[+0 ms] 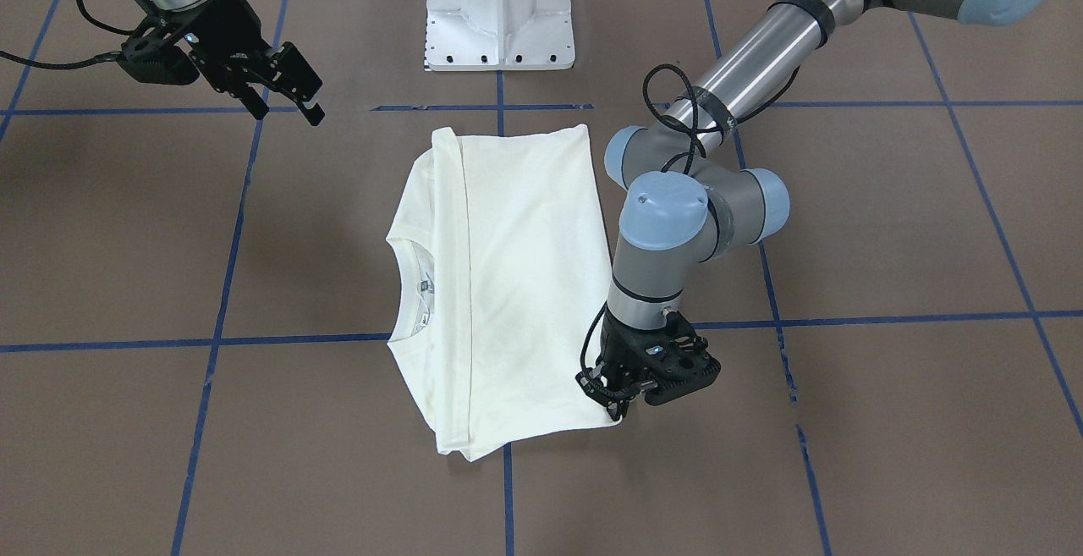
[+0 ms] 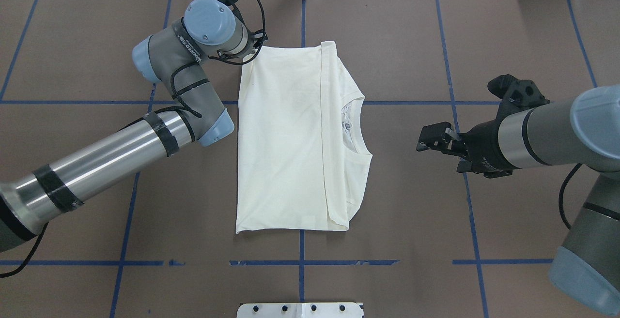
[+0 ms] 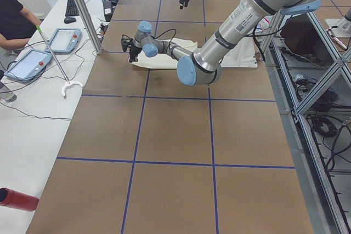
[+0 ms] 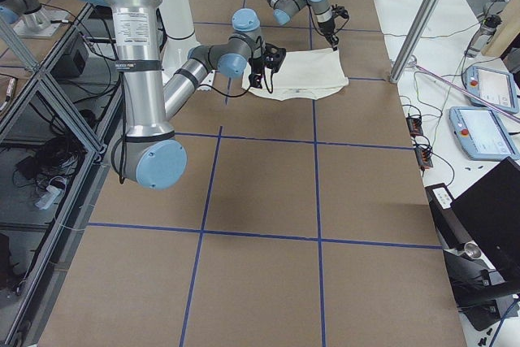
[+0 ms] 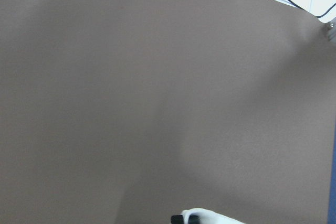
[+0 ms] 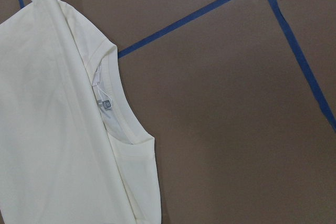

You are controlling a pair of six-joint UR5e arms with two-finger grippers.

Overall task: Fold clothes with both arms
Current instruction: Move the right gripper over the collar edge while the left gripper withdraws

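The left tool point(image 1: 620, 404) is down at the shirt's point(image 1: 508, 285) corner, the one toward the tabletop's point(image 2: 508, 42) far edge on the robot's left. Its fingertips point(image 5: 179, 218) are drawn close together in the wrist view with cream cloth right against them, so a pinch on that corner is judged. The right tool point(image 2: 432, 139) is held off the cloth toward the right edge, jaws spread, nothing carried, well apart from the collar point(image 6: 118, 108).

The shirt is laid flat in the middle of the tabletop, plain side up, with no print to be seen. One fold looks done: a wide flap is laid across the body, its stitched edge stopped just short of the collar, and no sleeves are left sticking out. What remains, by the look of it, is a fold the other way, far end brought over toward the near edge. For that, the other far corner would likely have to be taken by the right tool too.

Around it, blue tape lines point(image 2: 300, 262) are run under the shirt, and a white base plate point(image 1: 499, 23) is fixed at the near edge. In the way, only the left arm's point(image 2: 184, 66) own wrist is hung over the shirt's left margin.
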